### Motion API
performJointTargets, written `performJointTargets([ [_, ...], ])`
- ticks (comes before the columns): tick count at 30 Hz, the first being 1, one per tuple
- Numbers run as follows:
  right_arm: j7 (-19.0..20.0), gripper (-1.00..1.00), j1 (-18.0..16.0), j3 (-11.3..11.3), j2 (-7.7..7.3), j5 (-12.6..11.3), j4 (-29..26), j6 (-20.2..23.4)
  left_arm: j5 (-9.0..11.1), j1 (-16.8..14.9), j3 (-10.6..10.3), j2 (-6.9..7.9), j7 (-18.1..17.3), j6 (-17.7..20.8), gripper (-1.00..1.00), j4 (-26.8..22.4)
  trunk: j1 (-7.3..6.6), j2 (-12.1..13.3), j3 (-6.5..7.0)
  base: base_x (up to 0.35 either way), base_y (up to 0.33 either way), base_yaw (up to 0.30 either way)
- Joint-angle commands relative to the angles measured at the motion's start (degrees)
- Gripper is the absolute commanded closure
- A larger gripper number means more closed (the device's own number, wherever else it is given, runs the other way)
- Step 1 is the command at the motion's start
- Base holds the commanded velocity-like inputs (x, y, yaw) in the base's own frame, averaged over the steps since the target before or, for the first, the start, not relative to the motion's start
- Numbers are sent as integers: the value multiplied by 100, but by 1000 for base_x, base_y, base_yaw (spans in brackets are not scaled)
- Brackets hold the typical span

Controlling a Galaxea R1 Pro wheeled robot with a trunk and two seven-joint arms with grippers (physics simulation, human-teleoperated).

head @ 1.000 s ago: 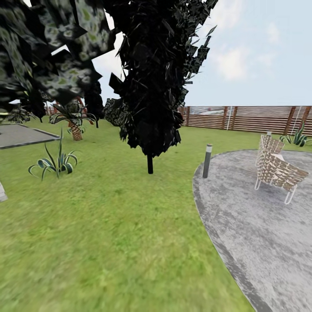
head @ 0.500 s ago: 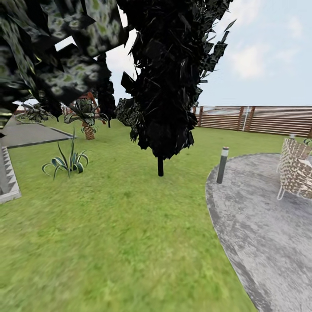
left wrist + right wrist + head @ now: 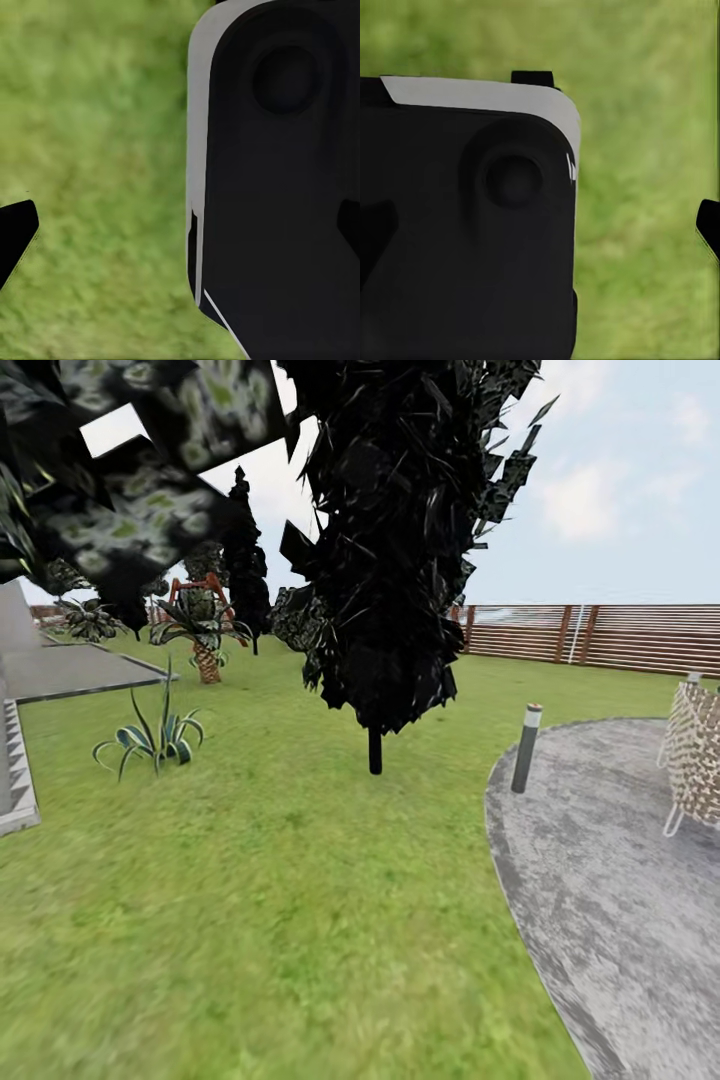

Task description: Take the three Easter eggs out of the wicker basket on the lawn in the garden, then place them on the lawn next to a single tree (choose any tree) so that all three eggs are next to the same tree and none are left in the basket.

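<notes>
Head view: the lawn (image 3: 280, 900) is spread wide, with a dark cypress (image 3: 395, 540) ahead and grey paving (image 3: 620, 900) at the right. Wrist views: grass under a black robot body; either pincer's state can't be told.

dark cypress-like trees (image 3: 395, 540): 3 (two far) | palms (image 3: 203, 630): 1 | bollards (image 3: 526, 748): 1 | woven chairs (image 3: 697, 755): 1
</notes>
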Motion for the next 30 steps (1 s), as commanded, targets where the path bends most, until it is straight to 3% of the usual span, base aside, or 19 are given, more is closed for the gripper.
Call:
performJointTargets([
  [1, -3, -100, -5, 2, 0, 4, 4, 2, 1, 3, 3, 0, -3, -4, -100, -10, 4, -2, -5, 335, 0, 0],
  [10, -4, -100, -5, -4, 2, -1, 4, 2, 4, 3, 3, 0, -3, -4, -100, -10, 4, -2, -5, 335, 0, 23],
  [30, -4, -100, -5, 2, 0, 4, 3, 1, 8, 3, 3, 9, -3, -4, -100, -10, 4, -2, -5, 335, 0, 201],
])
